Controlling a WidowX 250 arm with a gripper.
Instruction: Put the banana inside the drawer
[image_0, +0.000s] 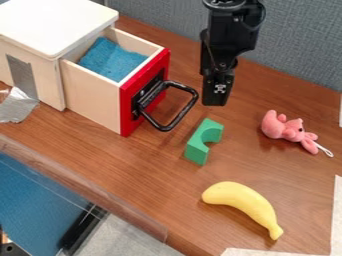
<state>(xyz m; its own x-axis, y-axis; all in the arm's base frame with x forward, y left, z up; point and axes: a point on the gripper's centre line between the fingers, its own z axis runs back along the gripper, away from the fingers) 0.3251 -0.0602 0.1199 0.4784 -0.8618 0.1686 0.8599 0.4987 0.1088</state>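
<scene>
Hazards for you, in descending size: the drawer (93, 101) could slide inward, or its black handle (184, 116) could snag your load, if you approach too low. The gripper (218, 95) hangs above the wooden table (140, 172), beyond the green block (202, 142); whether it is wide or narrow, you cannot tell. The banana (240, 199), lying on the table near its front edge, could roll or slip if you grasp its curve off-centre. The block, between drawer and banana, could be knocked by a low carry.

Containers: the white-topped cabinet (57, 22) houses the drawer, pulled open towards you; inside the drawer lies blue cloth (112, 59).
</scene>
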